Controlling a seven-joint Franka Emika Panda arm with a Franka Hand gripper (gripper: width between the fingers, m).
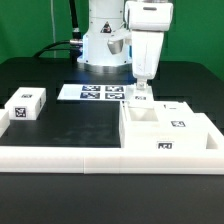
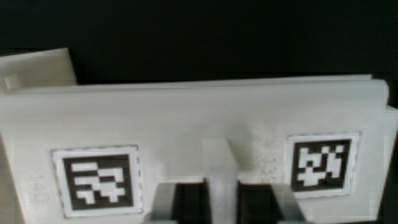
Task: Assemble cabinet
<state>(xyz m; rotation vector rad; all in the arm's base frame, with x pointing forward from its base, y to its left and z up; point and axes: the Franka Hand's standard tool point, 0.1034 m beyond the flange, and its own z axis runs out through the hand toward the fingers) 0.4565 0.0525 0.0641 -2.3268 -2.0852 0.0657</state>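
The cabinet [image 1: 168,128] is a white boxy body with a hollow compartment and tags, at the exterior view's right. My gripper [image 1: 140,92] points straight down at its far left corner, where a small tagged white panel [image 1: 140,99] stands. In the wrist view a white tagged panel [image 2: 196,130] with two tags fills the picture. My gripper [image 2: 222,203] has its two dark fingers [image 2: 185,205] close together, with a narrow white strip of that panel between them. The jaws look shut on this strip.
The marker board [image 1: 97,92] lies flat behind the middle, in front of the robot base. A small white two-tag block [image 1: 25,105] sits at the exterior view's left. A long white rail [image 1: 80,156] runs along the table's front.
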